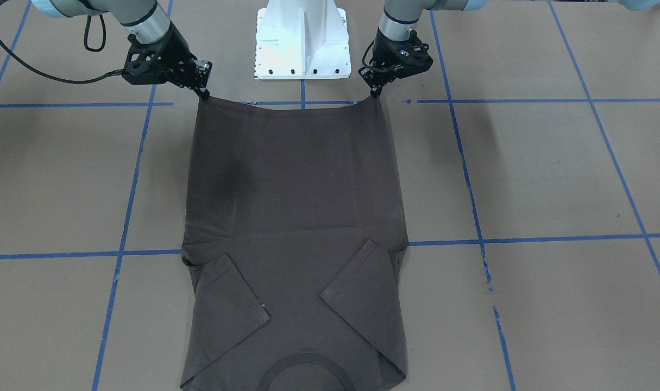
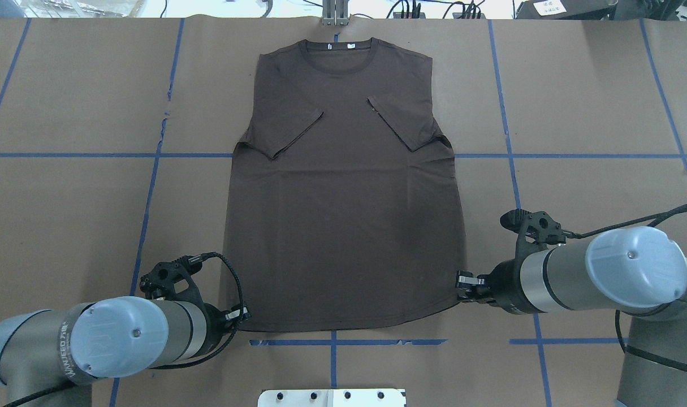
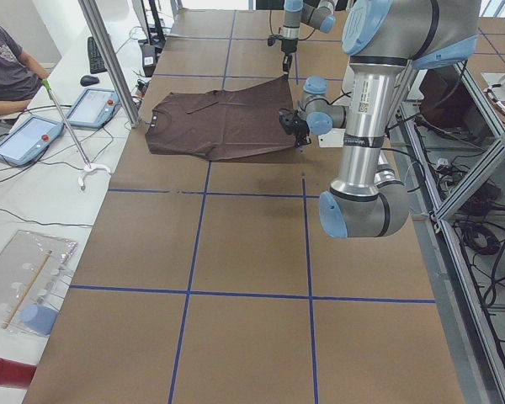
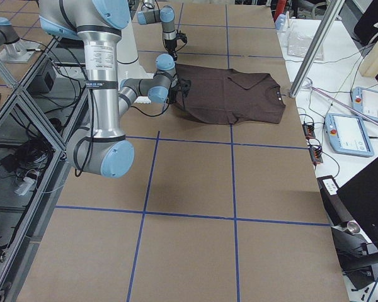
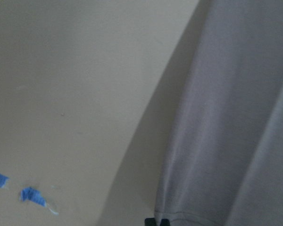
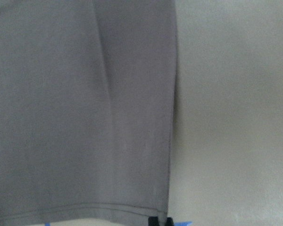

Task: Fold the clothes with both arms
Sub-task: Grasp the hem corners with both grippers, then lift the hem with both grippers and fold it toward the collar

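The dark brown-grey T-shirt (image 2: 343, 192) lies flat on the brown table, with its collar (image 2: 336, 53) far from me and both sleeves folded in over the chest. It also shows in the front view (image 1: 294, 217). My left gripper (image 2: 242, 316) is shut on the hem's left corner, also seen in the front view (image 1: 374, 95) and the left wrist view (image 5: 156, 221). My right gripper (image 2: 462, 282) is shut on the hem's right corner, also seen in the front view (image 1: 203, 96) and the right wrist view (image 6: 159, 221). The hem sags between them, low over the table.
The white pedestal (image 1: 301, 43) stands just behind the hem, between my arms. Blue tape lines (image 2: 332, 342) grid the brown table top. An operator (image 3: 4, 71) sits beyond the table's far side with tablets (image 3: 93, 105). A metal post (image 3: 109, 59) stands near the collar.
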Robot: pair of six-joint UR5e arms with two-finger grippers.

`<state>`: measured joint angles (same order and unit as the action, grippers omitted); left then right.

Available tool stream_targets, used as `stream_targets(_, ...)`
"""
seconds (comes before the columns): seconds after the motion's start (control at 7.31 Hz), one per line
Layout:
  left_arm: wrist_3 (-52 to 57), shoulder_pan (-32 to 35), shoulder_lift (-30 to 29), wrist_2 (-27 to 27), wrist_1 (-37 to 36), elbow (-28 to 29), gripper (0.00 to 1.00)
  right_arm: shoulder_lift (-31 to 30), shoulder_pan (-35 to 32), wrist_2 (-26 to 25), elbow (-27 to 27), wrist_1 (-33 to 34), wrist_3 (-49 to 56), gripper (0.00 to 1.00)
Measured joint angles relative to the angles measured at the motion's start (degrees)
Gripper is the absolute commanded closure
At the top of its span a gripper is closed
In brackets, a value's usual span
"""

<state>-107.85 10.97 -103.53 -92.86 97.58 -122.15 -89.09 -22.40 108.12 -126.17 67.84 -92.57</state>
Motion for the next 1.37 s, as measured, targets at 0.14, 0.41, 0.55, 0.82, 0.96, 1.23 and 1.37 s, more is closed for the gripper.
stream_targets(0.14, 0.6, -0.9, 0.2, -0.5, -0.3, -1.8, 1.0, -2.3, 0.1, 2.8, -2.6, 0.0, 0.0, 1.0)
stream_targets(0.41, 0.9, -5.8, 1.7, -0.9, -4.7, -10.2, 1.0, -5.5, 3.1, 6.2, -6.5, 0.1, -0.1, 1.0)
stream_targets(0.55, 0.6, -8.8, 2.5, -1.0, -9.0, -15.9, 1.0, -6.0, 5.0, 8.0, -7.3, 0.1, -0.1, 1.0)
stream_targets(0.82, -0.4, -12.8, 2.8, -1.0, -13.5, -21.0, 1.0, -5.9, 6.8, 9.9, -8.0, 0.1, 0.2, 1.0)
stream_targets(0.96, -0.5, -13.3, 2.4, -1.1, -13.8, -21.0, 1.0, -5.5, 5.7, 10.1, -7.6, 0.1, 0.6, 1.0)
stream_targets(1.23, 0.6, -11.1, 0.5, -0.9, -13.9, -18.5, 1.0, -3.1, 0.6, 10.3, -5.4, 0.0, 3.1, 1.0)
stream_targets(1.37, 2.4, -7.0, -0.6, -1.0, -13.9, -16.9, 1.0, -1.6, -3.0, 10.4, -3.6, -0.1, 4.5, 1.0)
